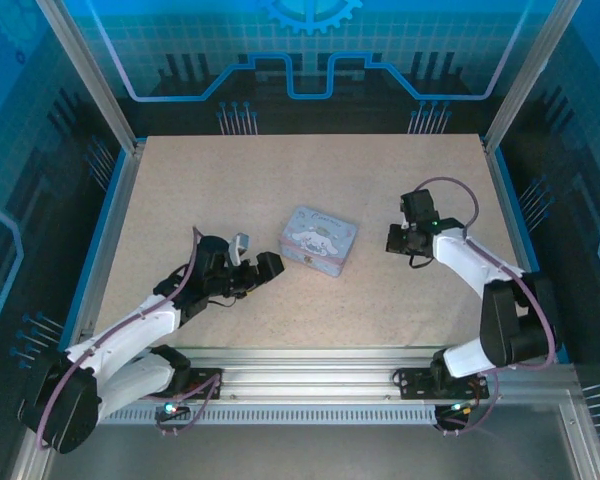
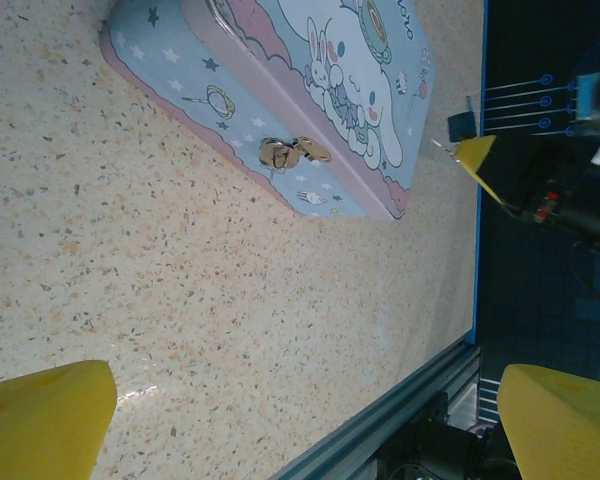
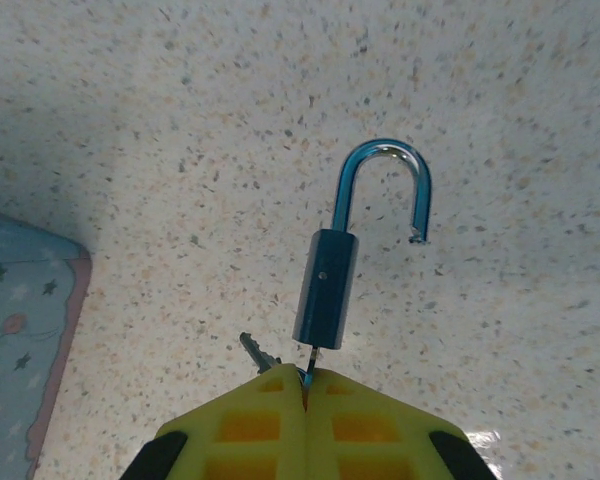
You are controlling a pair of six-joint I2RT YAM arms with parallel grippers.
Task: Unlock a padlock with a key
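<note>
From above, my left claw sits lower left of centre. Its fingers are spread wide, hold nothing and point toward the tin in the middle of the table. My right claw is just right of the tin and pinched shut. What it carries is too small to make out from here.

At the left wrist, my left claw shows its yellow fingers in the two bottom corners, far apart, with bare table between them. The tin lies across the upper part of the frame, its clasp facing me.

At the right wrist, my right claw at the bottom edge is clamped on the key. The padlock stands out from that key at centre frame. One leg of its shackle is out of the body, so I judge the unlocking done. A second key pokes out just to the left, and a corner of the tin shows at the left edge. At most, setting the lock down is left. Nothing blocks that, though the tin is near.
</note>
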